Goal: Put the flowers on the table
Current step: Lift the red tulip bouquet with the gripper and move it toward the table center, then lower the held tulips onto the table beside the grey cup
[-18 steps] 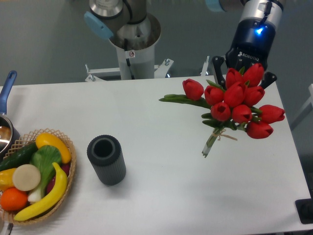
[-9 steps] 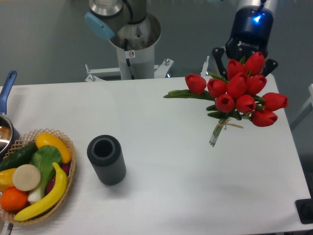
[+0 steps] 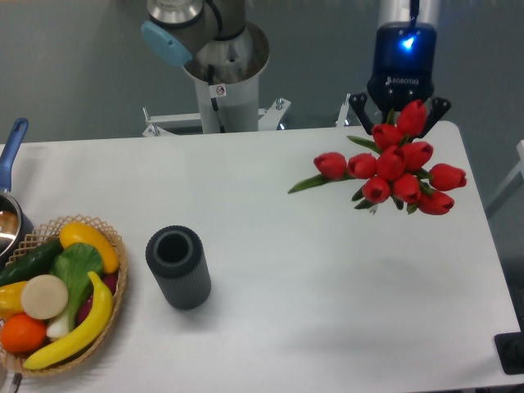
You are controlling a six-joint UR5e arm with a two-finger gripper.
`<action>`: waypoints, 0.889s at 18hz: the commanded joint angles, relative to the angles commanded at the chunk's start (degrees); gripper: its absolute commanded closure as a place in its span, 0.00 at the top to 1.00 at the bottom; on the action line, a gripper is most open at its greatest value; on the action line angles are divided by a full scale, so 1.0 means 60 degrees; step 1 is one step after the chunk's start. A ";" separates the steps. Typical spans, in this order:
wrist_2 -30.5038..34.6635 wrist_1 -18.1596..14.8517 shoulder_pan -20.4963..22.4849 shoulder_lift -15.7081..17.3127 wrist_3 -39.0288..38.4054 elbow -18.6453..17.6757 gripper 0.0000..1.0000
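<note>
The gripper [image 3: 399, 123] stands at the far right of the table [image 3: 327, 278], its dark body pointing downward with a blue light lit on the housing. The jaws are spread to either side of the flowers [image 3: 393, 168], and the red heads cover the fingertips; whether the fingers actually clamp the stems cannot be told from this view. The flowers sit directly below and in front of the jaws, heads bunched toward the camera, with one green leaf reaching out to the left. The bunch is clear of the tabletop.

Well to the left of the jaws and nearer the camera, a dark ribbed cylinder [image 3: 178, 266] stands upright. Further left still, a wicker basket [image 3: 115, 291] holds fruit and vegetables.
</note>
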 joint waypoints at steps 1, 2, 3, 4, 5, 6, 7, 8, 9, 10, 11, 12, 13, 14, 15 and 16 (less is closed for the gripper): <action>0.0293 -0.0015 -0.0015 -0.0029 0.0176 -0.0074 0.19; 0.0702 -0.0029 -0.0073 -0.0044 0.0366 -0.0147 0.19; 0.1141 -0.0073 -0.0131 -0.0058 0.0556 -0.0235 0.19; 0.1610 -0.0189 -0.0233 -0.0102 0.0761 -0.0250 0.19; 0.2223 -0.0437 -0.0495 -0.0161 0.1126 -0.0265 0.19; 0.2578 -0.0555 -0.0643 -0.0292 0.1347 -0.0265 0.19; 0.3147 -0.0644 -0.0848 -0.0525 0.1480 -0.0265 0.19; 0.3573 -0.0703 -0.1024 -0.0687 0.1510 -0.0207 0.19; 0.4056 -0.0790 -0.1257 -0.0906 0.1569 -0.0192 0.19; 0.4597 -0.0820 -0.1535 -0.1126 0.1671 -0.0221 0.19; 0.5052 -0.0820 -0.1785 -0.1374 0.1715 -0.0177 0.19; 0.5405 -0.0806 -0.1990 -0.1623 0.1716 -0.0148 0.19; 0.5539 -0.0777 -0.2137 -0.1858 0.1701 -0.0119 0.19; 0.5540 -0.0762 -0.2255 -0.2107 0.1701 -0.0075 0.19; 0.5540 -0.0733 -0.2343 -0.2327 0.1701 -0.0045 0.19; 0.5540 -0.0747 -0.2416 -0.2518 0.1715 -0.0002 0.19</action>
